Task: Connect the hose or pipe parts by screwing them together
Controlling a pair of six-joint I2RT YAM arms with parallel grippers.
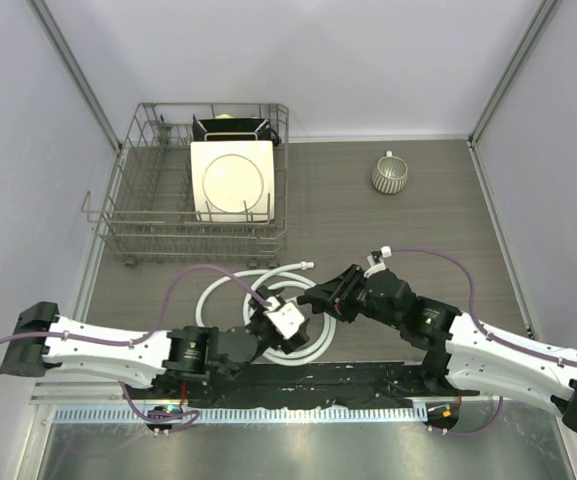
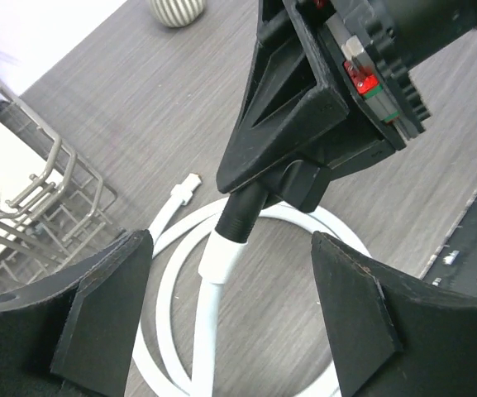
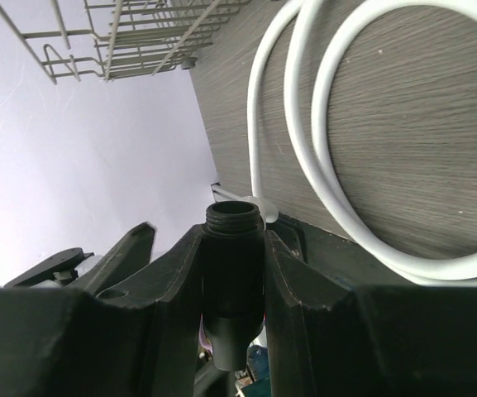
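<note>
Black fitting (image 3: 232, 289) is clamped between right gripper (image 3: 231, 236) fingers. White hose connector (image 2: 220, 263) is seen between wide-spread left gripper (image 2: 230, 248) jaws, untouched, seemingly joined to fitting.

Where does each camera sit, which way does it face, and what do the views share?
Top external: above and behind the bases, looking down on table, dish rack, cup, white hose; left arm and right arm show.
Left wrist: on the left arm, facing across the table toward the cup; open left gripper frames the hose end meeting the black fitting.
Right wrist: on the right arm, looking along right gripper, shut on the fitting, toward the rack.
Shared: both wrist views show hose, fitting, rack.
</note>
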